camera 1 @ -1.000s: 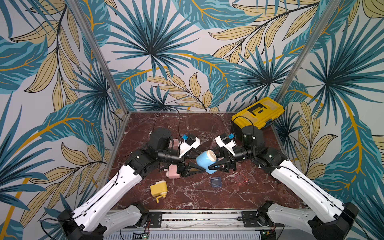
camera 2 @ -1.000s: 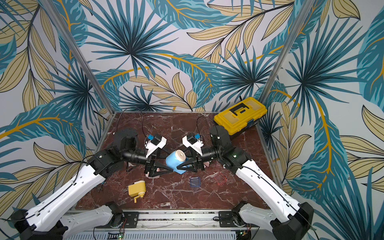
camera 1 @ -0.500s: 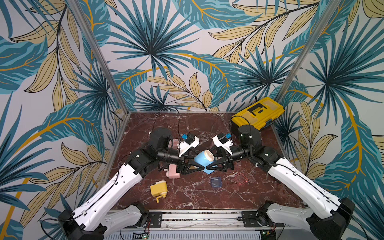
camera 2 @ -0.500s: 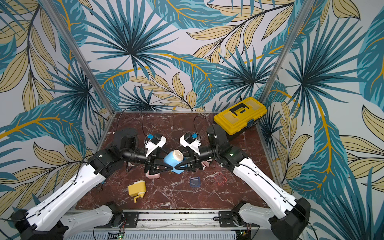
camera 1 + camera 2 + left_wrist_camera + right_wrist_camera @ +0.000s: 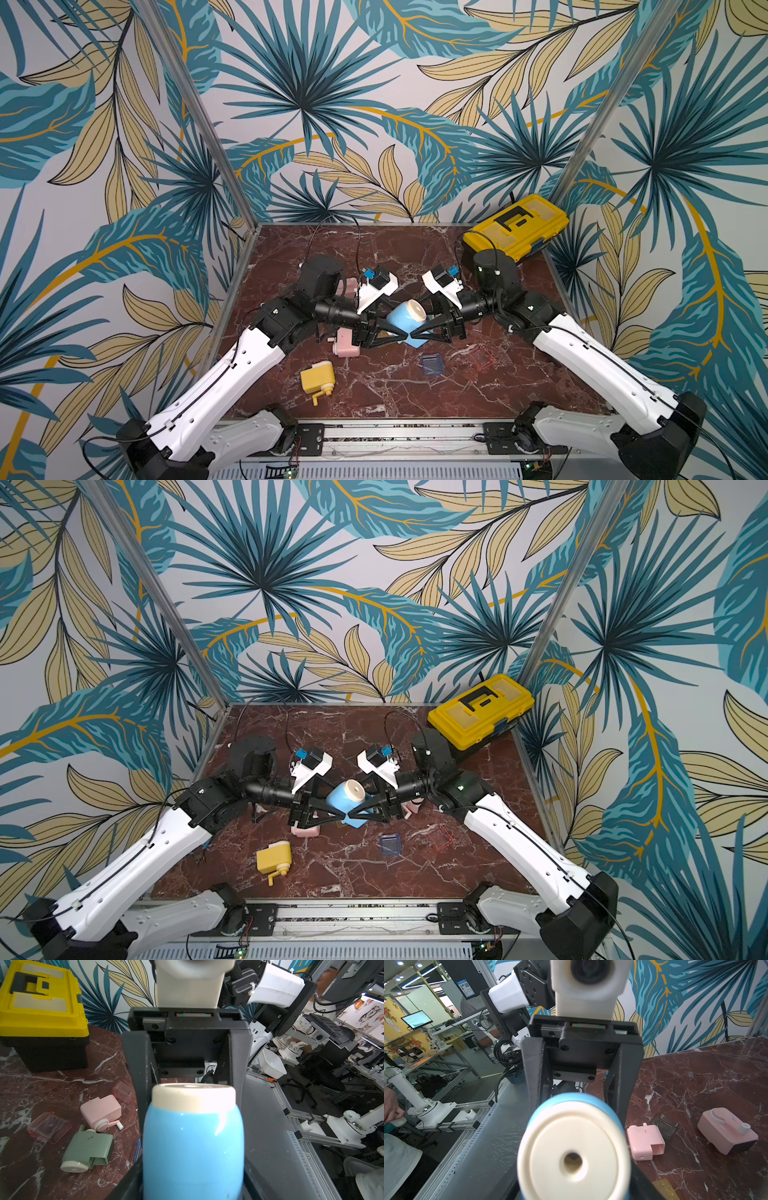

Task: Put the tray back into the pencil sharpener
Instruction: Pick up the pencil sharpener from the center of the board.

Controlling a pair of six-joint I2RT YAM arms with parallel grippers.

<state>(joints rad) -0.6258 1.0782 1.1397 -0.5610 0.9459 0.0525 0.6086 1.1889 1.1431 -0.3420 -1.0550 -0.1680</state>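
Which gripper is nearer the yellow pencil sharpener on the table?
Left. The left gripper is just beyond the yellow pencil sharpener; the right gripper is farther off, across the blue sharpener.

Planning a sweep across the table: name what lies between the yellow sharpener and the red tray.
The blue tray lies between the yellow sharpener and the red tray, seen in both top views.

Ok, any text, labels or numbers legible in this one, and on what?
Nothing legible to quote.
Poster with QR code, behind the rig: print too small.
Monitor: text blurred.
Blue sharpener, toolbox: no lettering shows.
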